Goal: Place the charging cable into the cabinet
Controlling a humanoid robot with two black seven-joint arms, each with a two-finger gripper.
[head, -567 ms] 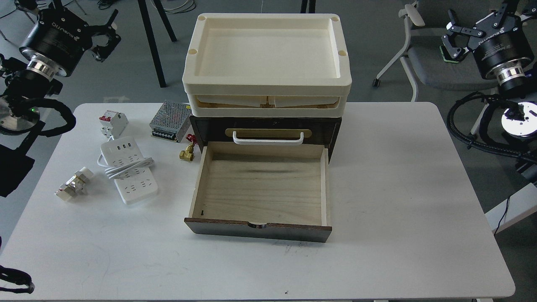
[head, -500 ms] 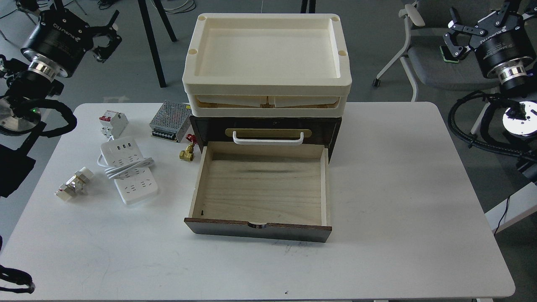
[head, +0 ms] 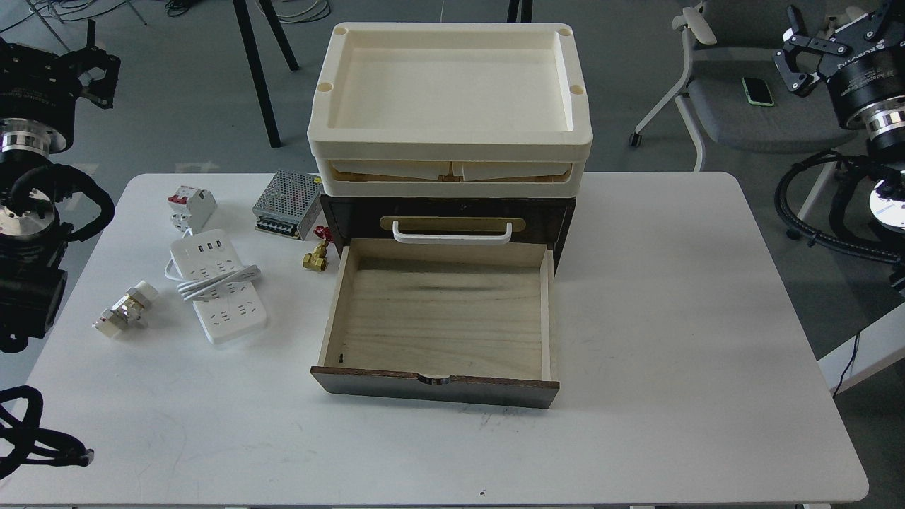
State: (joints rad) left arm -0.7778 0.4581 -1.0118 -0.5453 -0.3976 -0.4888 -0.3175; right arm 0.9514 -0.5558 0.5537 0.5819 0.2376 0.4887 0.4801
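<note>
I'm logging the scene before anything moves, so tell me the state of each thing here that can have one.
Pale wood drawer of the dark brown cabinet: pulled open, nothing in it.
White power strip: lying flat on the white table, cord bundled around its middle.
Top cream plastic tray: nothing in it.
Left hand: raised off the table, holding nothing.
Right hand: raised, holding nothing.

Bright, even light; soft shadows

Black arms (head: 32,191), silver rings, corrugated cables.
</note>
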